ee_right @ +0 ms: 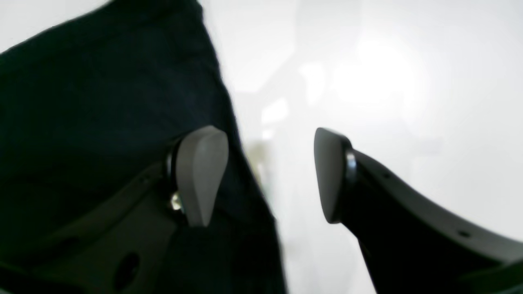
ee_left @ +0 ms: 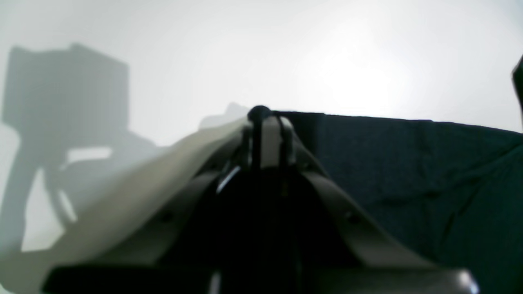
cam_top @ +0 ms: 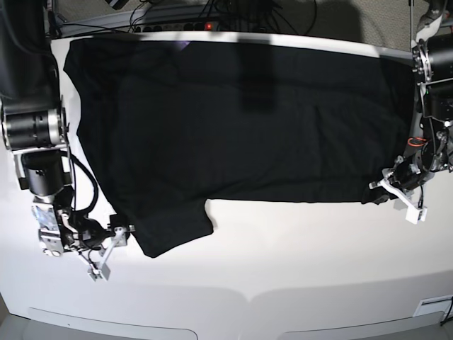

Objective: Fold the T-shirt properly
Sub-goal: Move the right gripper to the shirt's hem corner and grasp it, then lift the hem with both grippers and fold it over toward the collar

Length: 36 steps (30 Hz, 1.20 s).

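Note:
The black T-shirt [cam_top: 233, 120] lies spread flat across the white table, plain side up, with one sleeve [cam_top: 170, 227] pointing to the front. My left gripper [cam_top: 377, 187] is at the shirt's front right corner. In the left wrist view its fingers [ee_left: 267, 122] are pressed together at the cloth's edge [ee_left: 408, 171]. My right gripper [cam_top: 122, 230] is open beside the sleeve's left edge. In the right wrist view it [ee_right: 265, 179] straddles the cloth's edge, one finger over the shirt [ee_right: 102, 102] and the other over bare table.
The white table [cam_top: 283, 255] is bare in front of the shirt. Cables and a power strip [cam_top: 205, 25] run along the back edge. The two arm bases stand at the left [cam_top: 32, 127] and right [cam_top: 432, 71] sides.

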Each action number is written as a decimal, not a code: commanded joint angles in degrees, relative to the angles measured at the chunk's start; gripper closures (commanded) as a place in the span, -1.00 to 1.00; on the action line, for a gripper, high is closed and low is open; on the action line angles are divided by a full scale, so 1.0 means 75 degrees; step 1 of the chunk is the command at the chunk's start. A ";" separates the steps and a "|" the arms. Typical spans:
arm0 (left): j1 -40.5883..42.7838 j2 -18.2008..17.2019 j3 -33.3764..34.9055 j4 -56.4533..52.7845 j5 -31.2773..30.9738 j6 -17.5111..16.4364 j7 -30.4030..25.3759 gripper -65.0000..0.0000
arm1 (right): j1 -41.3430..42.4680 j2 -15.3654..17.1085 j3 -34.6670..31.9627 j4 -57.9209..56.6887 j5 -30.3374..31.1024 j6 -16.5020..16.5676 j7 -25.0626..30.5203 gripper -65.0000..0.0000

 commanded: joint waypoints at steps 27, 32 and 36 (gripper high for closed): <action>-0.0061 -0.0052 0.0026 0.0020 0.0163 0.0071 0.0117 1.00 | -0.0052 -0.0157 0.0012 -0.0294 -0.0513 -0.0251 0.0289 1.00; -0.0067 -0.0134 0.0023 0.0035 -0.0781 0.0071 0.0189 1.00 | 0.0160 -0.0143 0.0015 -0.0023 -0.0484 0.0248 -0.0015 1.00; -0.0047 -0.0210 -0.0009 0.0035 -0.1145 0.0071 0.0525 1.00 | 0.0070 -0.0073 0.0026 0.0562 0.0268 0.0863 -0.1107 1.00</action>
